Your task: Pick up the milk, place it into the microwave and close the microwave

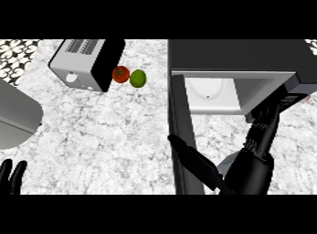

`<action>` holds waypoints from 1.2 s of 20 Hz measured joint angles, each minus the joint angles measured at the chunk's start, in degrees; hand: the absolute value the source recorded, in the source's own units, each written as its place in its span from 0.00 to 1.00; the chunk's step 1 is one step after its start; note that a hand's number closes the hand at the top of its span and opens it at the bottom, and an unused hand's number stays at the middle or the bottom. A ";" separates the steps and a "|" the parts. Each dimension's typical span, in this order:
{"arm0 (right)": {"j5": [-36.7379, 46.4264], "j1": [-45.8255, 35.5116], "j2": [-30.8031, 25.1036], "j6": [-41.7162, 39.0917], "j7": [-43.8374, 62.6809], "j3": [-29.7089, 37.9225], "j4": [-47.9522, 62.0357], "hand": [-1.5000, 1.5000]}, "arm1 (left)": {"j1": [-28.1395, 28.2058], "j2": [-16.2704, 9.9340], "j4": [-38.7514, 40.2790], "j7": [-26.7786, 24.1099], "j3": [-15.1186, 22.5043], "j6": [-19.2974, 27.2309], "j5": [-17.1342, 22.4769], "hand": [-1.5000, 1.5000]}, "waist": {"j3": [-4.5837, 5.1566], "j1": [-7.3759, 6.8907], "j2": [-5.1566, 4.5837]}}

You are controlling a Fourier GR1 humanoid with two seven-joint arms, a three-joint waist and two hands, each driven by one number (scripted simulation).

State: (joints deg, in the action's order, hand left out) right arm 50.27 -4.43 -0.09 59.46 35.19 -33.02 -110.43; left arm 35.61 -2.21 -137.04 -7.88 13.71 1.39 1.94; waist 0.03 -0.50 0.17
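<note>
At the right of the marbled counter, the black right hand (258,137) is stretched with the milk carton in its hold at the open dark grey microwave (255,55), only a corner of the carton is seen, and its black door (182,132) is judged unclosed.

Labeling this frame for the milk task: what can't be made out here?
- Milk: shows only in part, a light corner beside the right hand's wrist; the right hand, reaching at the open microwave, covers the rest.
- Right hand's fingers: dark against the microwave's front, so open or shut cannot be told.
- Left hand: cut off by the lower edge, only straight fingers show.
- Grey object at left: cut off by the left edge.
</note>
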 measured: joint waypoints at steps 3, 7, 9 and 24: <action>-2.05 2.83 -0.46 2.49 -2.25 -0.59 0.97 0.00 | 0.15 0.06 0.26 -0.35 0.03 -0.04 -0.03 0.00 | -0.01 0.07 0.00; -4.46 6.68 -0.89 4.41 -4.53 0.15 0.62 0.00 | 2.44 -0.24 1.54 -3.39 -0.60 -1.21 0.85 0.00 | 0.03 0.09 0.04; -7.20 8.36 -1.95 6.14 -6.71 0.07 1.13 0.00 | 4.40 -0.08 1.92 -5.65 0.33 -1.66 0.23 0.00 | 0.04 -0.03 0.08; -32.04 16.74 -11.89 16.53 -28.14 -5.04 5.50 0.00 | 9.88 -0.91 0.67 -9.76 0.78 -3.36 1.19 0.00 | -0.20 0.18 0.05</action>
State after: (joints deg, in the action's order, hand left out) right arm 18.23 12.30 -11.99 75.99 7.05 -38.05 -104.93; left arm 45.50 -3.12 -136.37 -17.63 14.49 -1.97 3.14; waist -0.17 -0.32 0.22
